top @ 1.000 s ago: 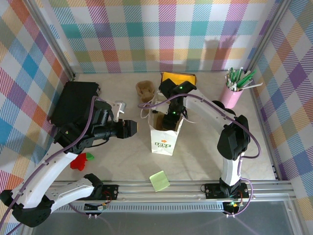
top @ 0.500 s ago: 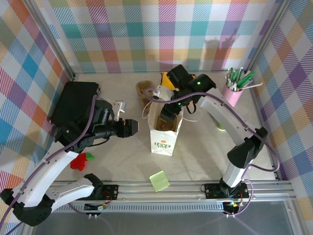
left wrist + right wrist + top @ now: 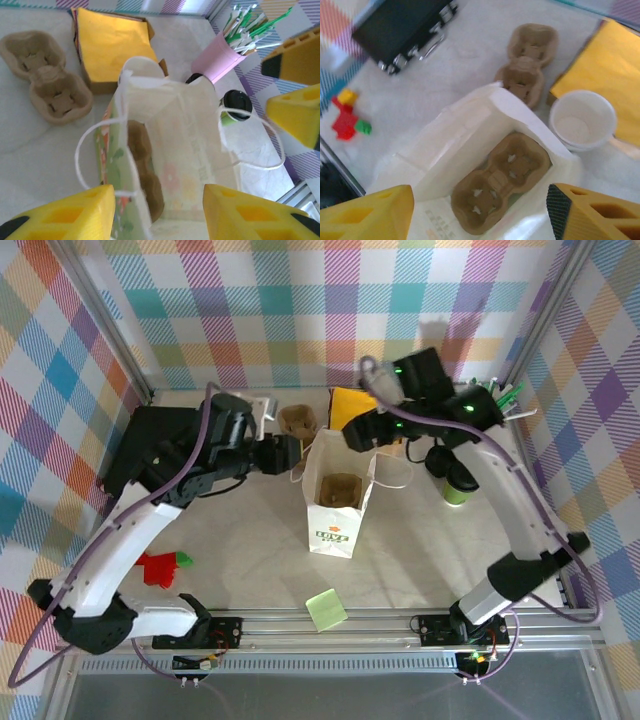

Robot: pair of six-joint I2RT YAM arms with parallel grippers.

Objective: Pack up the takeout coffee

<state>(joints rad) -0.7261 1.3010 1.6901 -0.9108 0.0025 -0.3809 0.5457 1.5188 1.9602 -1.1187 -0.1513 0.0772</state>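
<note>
The takeout coffee (image 3: pixel 457 481), a cup with green lower bands and a black lid (image 3: pixel 236 103), stands upright on the table right of the white paper bag (image 3: pixel 334 522). A brown pulp carrier (image 3: pixel 502 182) lies inside the bag. My left gripper (image 3: pixel 285 453) hovers open at the bag's far-left corner, its yellow fingers (image 3: pixel 65 212) spread over the bag's mouth with nothing between them. My right gripper (image 3: pixel 362 432) hangs open and empty above the bag's far edge. An open white cup (image 3: pixel 582 119) with no lid stands beside the yellow box.
A second pulp carrier (image 3: pixel 297 422) lies behind the bag, next to a yellow box (image 3: pixel 362 404). A pink cup of pens (image 3: pixel 478 427) stands at the back right. A black case (image 3: pixel 150 445) sits at the left, red and green bricks (image 3: pixel 162 566) and a green note (image 3: pixel 326 609) near the front.
My right gripper has risen out of the bag and drawn back and up, uncovering the lidded cup. My left arm has swung from the bag's left side to its far-left corner.
</note>
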